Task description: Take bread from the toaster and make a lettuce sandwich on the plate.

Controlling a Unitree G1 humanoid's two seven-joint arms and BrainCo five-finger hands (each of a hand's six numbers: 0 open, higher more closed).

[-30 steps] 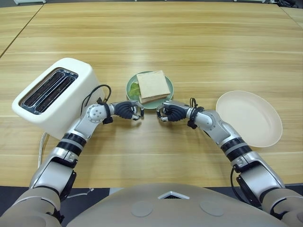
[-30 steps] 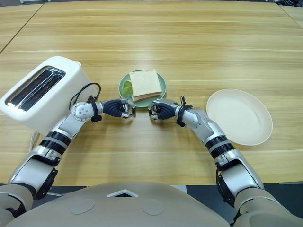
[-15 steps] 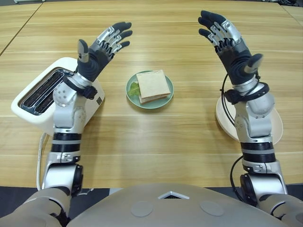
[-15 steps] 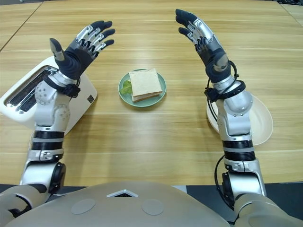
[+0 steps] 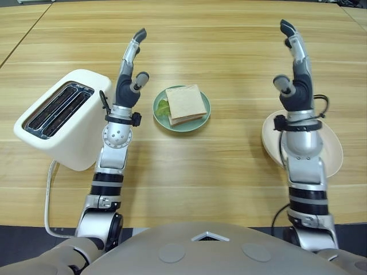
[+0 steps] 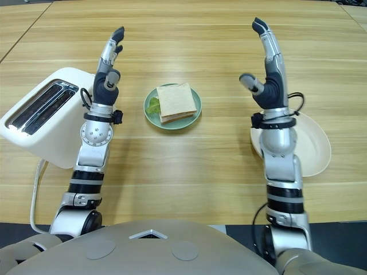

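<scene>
toaster [image 5: 63, 123], white and two-slotted, at far left on the wooden table [image 5: 229, 46]; its cord [image 5: 48, 195] trails toward the near edge. left hand [image 5: 129, 74] upright just right of the toaster and above the table, fingers extended and close together, holding nothing. small green plate [image 5: 182, 128] at centre, bearing the lettuce sandwich [image 5: 186, 103]: two bread slices stacked, lettuce [image 5: 163, 107] showing at the left side. right hand [image 5: 295, 69] upright, fingers straight, thumb out, likewise empty. cream plate [image 5: 330, 149] at far right, partly behind the right forearm.

Wooden table [image 5: 200, 34] bears toaster [image 5: 63, 117], green plate [image 5: 182, 128], cream plate [image 5: 330, 149].
</scene>
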